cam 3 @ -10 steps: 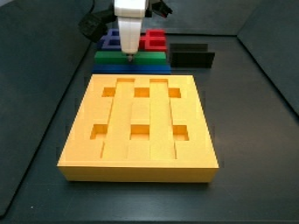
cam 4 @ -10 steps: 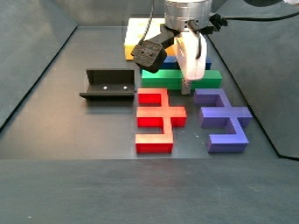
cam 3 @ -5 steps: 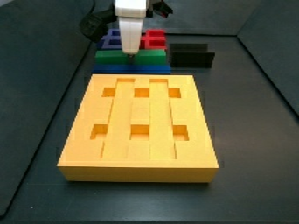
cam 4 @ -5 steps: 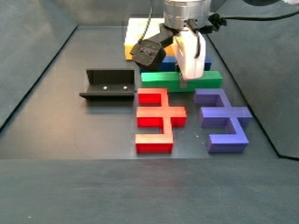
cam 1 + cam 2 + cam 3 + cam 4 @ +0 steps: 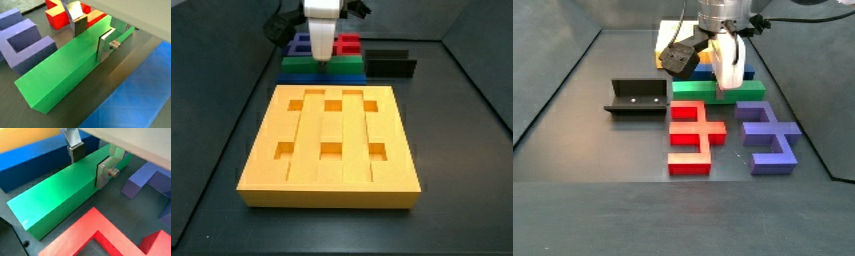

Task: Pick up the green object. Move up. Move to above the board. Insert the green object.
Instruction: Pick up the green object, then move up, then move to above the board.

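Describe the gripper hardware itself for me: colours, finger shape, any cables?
The gripper has two flat silver plate fingers with dark pads; one plate carries a round metal screw head. In both side views the hand body above them is white and grey with a long white finger section. A black camera block hangs beside it, and dark cables loop behind the wrist.

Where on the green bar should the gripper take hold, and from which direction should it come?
Grip the green object across its two long side faces, partway along its length, coming from above. It lies flat with its top face open. The gripper already straddles it there, one finger on each side; whether the pads press is unclear.
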Available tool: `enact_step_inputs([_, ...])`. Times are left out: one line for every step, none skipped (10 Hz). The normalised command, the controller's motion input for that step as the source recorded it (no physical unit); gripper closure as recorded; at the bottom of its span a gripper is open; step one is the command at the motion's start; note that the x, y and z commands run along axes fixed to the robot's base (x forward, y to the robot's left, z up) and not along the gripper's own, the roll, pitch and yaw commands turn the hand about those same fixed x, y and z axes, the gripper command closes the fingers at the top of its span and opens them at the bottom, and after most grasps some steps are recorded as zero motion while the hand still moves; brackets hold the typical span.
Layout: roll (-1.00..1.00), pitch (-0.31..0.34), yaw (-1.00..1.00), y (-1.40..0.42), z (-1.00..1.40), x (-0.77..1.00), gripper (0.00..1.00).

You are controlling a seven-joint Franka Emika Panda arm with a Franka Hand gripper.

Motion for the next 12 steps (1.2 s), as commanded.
enact_step_inputs([0.0,0.0,0.0,0.0,0.0,0.0,1.0])
enact_step_inputs([0.0,0.0,0.0,0.0,0.0,0.0,1.0])
enact_step_inputs([0.0,0.0,0.0,0.0,0.0,0.0,1.0])
enact_step_inputs([0.0,0.0,0.0,0.0,0.0,0.0,1.0])
enact_step_inputs([0.0,0.0,0.0,0.0,0.0,0.0,1.0])
enact_step_inputs([0.0,0.0,0.0,0.0,0.0,0.0,1.0])
enact_step_inputs([0.0,0.0,0.0,0.0,0.83,0.0,1.0])
enact_step_inputs([-0.02,0.005,0.04,-0.08,0.85,0.01,1.0])
enact_step_inputs([-0.02,0.061,0.04,-0.07,0.67,-0.05,1.0])
enact_step_inputs([0.01,0.056,0.03,-0.03,0.27,0.0,1.0])
enact_step_inputs([0.0,0.0,0.0,0.0,1.4,0.0,1.0])
enact_step_inputs([0.0,0.018,0.0,0.0,1.4,-0.01,1.0])
